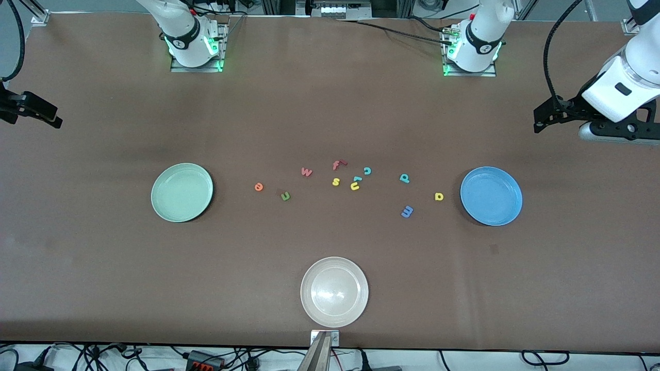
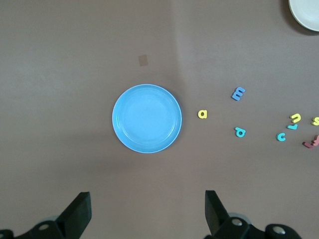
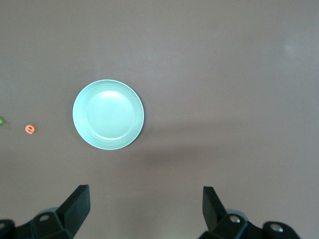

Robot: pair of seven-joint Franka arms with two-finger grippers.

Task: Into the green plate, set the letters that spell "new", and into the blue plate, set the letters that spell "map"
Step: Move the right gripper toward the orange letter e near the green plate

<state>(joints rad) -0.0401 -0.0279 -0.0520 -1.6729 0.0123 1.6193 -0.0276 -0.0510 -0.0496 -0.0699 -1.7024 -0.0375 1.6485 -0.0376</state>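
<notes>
Nothing is sorted yet. The bench (image 1: 330, 103) lies wide and bare around the work. The green plate (image 1: 182, 192) at the frame's left and the blue plate (image 1: 491, 196) at its right both sit empty (a white plate (image 1: 334, 291) waits low at centre). Both end effectors hang spread and empty: the left end effector (image 1: 536, 123) at the right edge, the right end effector (image 1: 54, 121) at the left edge. All the letters remain mid-frame, among them w (image 1: 307, 171), e (image 1: 259, 187), n (image 1: 285, 196), then p (image 1: 405, 178), a (image 1: 439, 196), m (image 1: 407, 211).
</notes>
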